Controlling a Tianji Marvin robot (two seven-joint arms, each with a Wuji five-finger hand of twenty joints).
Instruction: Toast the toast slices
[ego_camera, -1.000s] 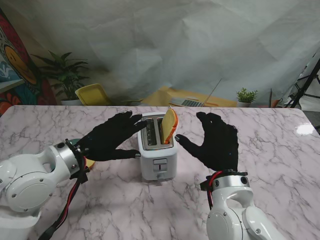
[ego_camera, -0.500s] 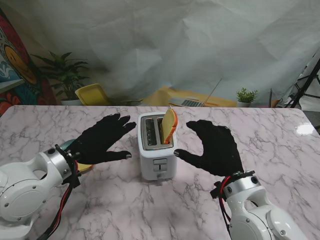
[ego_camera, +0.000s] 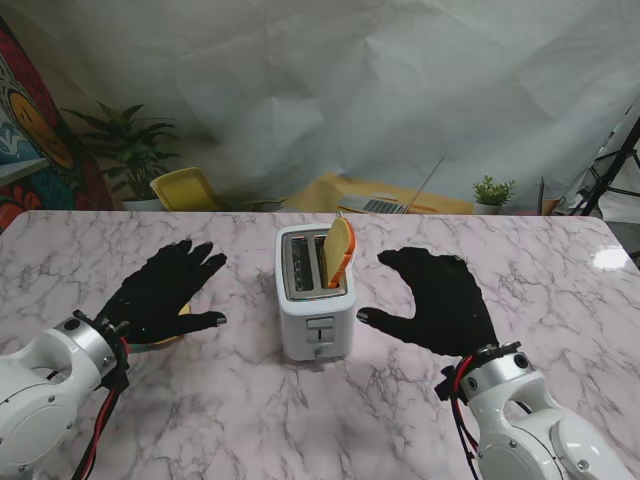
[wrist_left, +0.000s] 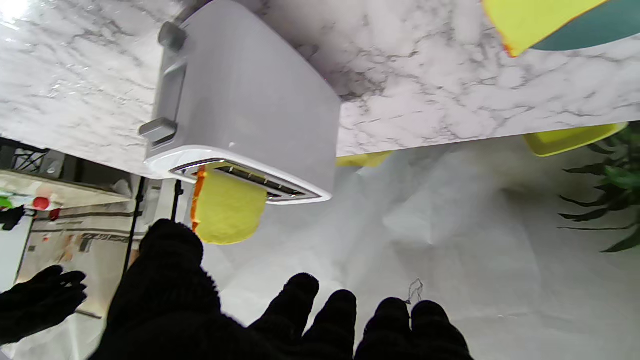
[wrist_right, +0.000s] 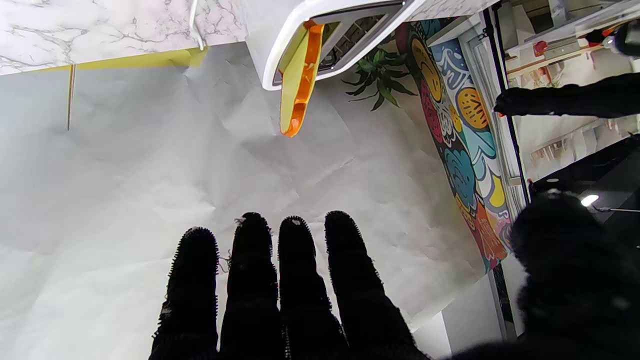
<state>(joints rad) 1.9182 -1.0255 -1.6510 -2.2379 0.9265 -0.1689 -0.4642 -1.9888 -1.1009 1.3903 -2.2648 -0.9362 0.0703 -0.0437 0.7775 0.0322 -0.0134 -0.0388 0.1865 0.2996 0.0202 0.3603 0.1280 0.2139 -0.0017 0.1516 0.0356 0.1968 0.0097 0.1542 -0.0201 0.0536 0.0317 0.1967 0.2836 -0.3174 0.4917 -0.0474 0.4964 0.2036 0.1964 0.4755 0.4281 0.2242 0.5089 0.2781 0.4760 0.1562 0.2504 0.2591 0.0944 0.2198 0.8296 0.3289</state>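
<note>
Stand view: left hand (ego_camera: 160, 291) and right hand (ego_camera: 441, 299) flank the toaster (ego_camera: 315, 292), fingers spread, grasping nothing — one toast slice (ego_camera: 340, 250) leans half-seated, probably awaiting a push.

We see a marble table (ego_camera: 560, 280) with grey veins, and a bright glare sits on its far right corner. Behind the table hangs a crumpled white sheet (ego_camera: 400, 90) that fills most of the background. At the far left stands a colourful mural (ego_camera: 30, 130), and just beside it a leafy green plant (ego_camera: 125, 140). A yellow chair (ego_camera: 187, 188) shows behind the table's far edge, near that plant. Farther right we make out a laptop (ego_camera: 385, 205) lying on a yellow surface, then a small potted plant (ego_camera: 491, 193). At the right edge stands a black tripod (ego_camera: 612, 160).
</note>
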